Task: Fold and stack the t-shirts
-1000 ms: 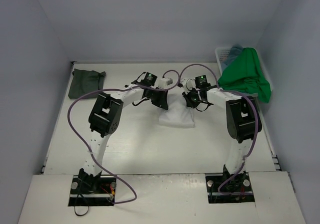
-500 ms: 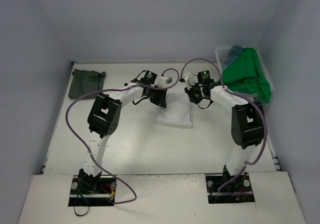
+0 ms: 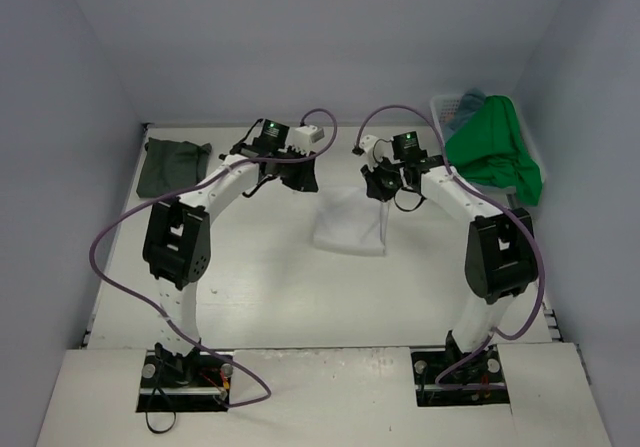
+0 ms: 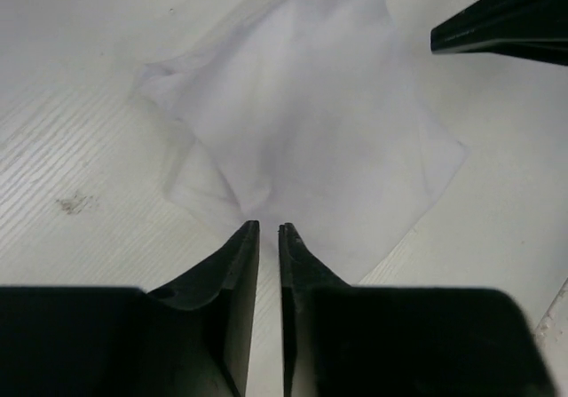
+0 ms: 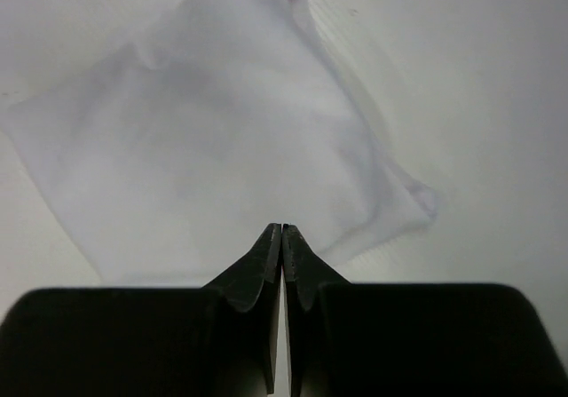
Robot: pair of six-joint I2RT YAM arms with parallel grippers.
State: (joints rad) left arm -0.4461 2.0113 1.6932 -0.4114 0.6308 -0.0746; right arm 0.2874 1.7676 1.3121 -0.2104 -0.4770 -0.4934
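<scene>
A white t-shirt (image 3: 350,224) lies folded in a rough rectangle mid-table, also seen in both wrist views (image 4: 311,131) (image 5: 204,148). My left gripper (image 3: 300,175) (image 4: 268,226) hovers off its far-left corner, jaws parted by a narrow gap with nothing between them. My right gripper (image 3: 378,183) (image 5: 282,228) hangs over its far-right corner, shut and empty. A folded dark grey-green t-shirt (image 3: 172,165) sits at the far left. A bright green t-shirt (image 3: 492,155) drapes over the basket, with a teal-blue one (image 3: 470,101) inside.
The white lattice basket (image 3: 441,113) stands at the far right corner against the wall. Purple cables loop off both arms. Grey walls close in the table on three sides. A right finger (image 4: 506,24) shows in the left wrist view.
Both grippers have risen above the white shirt's far edge. The left arm swung left and its jaws parted a little. The shirt lies flatter.
</scene>
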